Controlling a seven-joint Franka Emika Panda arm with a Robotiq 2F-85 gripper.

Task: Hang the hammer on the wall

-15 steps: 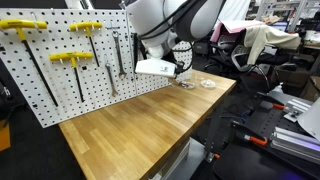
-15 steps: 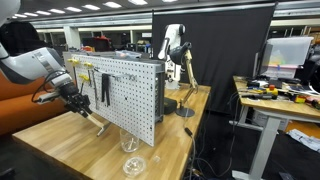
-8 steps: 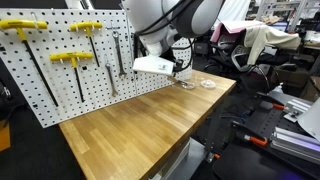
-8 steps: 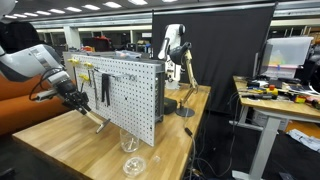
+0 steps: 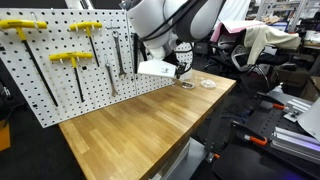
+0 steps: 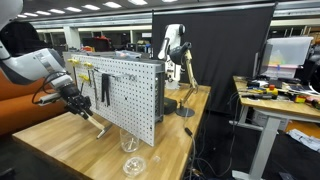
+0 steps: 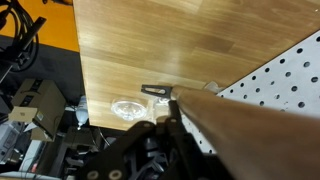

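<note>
Claw (image 6: 80,104) pinches the hammer (image 7: 255,130), its dark head clear in wrist view.

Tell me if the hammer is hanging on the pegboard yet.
Not hung: the gripper holds the hammer tilted, in front of the pegboard.

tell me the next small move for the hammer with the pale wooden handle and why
Probably lift it and ease it toward the white pegboard panel. The gripper is shut on the slim hammer with the pale wooden handle, which hangs tilted, head end low over the wooden table, apart from the panel. The yellow T-handled tools hang higher up.
</note>
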